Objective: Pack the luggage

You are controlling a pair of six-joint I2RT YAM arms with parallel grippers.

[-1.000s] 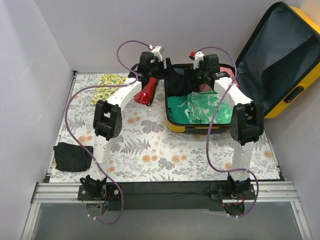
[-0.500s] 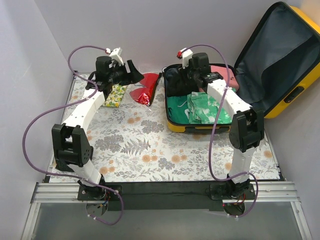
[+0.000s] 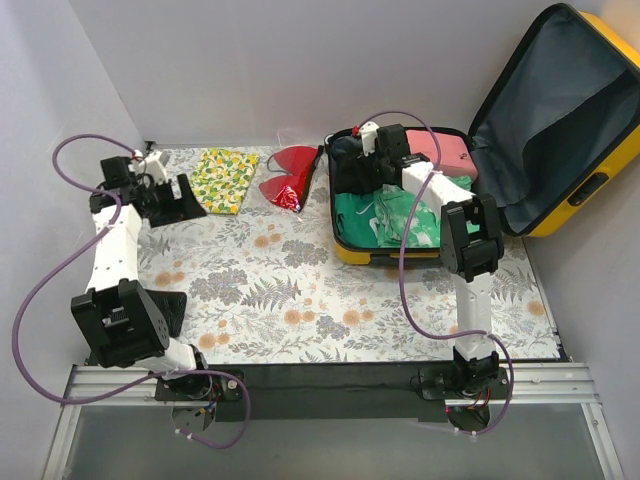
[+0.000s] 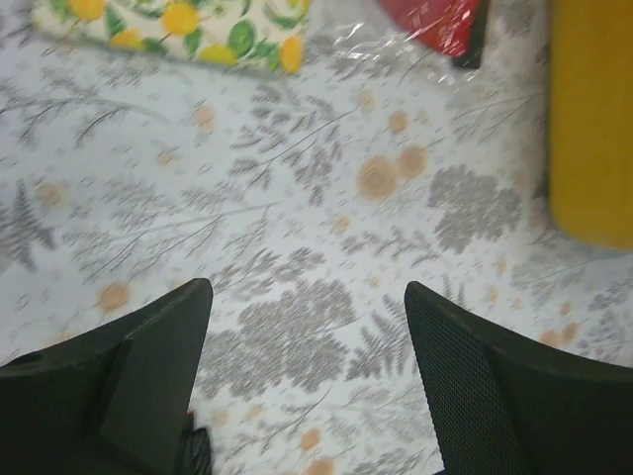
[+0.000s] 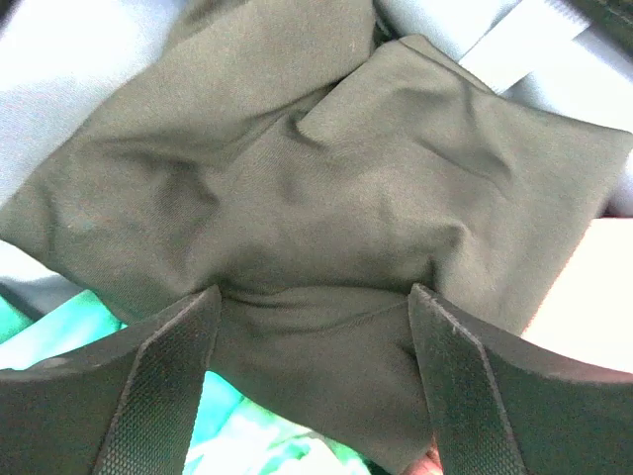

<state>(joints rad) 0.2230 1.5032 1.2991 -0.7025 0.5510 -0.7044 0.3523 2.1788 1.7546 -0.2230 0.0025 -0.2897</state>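
The yellow luggage [image 3: 590,190] lies open at the back right, lid up, grey lining showing. Inside are green clothes [image 3: 395,220], a dark garment [image 3: 350,165] and a pink item [image 3: 445,150]. My right gripper [image 3: 372,160] is open with its fingers pressed around the dark garment [image 5: 316,198]. My left gripper [image 3: 190,197] is open and empty over the floral cloth at the far left. A lemon-print pouch [image 3: 225,180] and a red bag [image 3: 290,180] lie left of the luggage; both show in the left wrist view, pouch [image 4: 168,25] and red bag [image 4: 435,20].
A dark folded cloth [image 3: 165,310] lies at the left front, partly behind the left arm. The table has a floral cover [image 3: 300,290]. White walls close in on the left and back. The luggage's yellow side [image 4: 593,119] shows in the left wrist view.
My left arm has swung far left, away from the red bag, which now lies on the table beside the pouch. My right gripper has lowered onto the dark garment.
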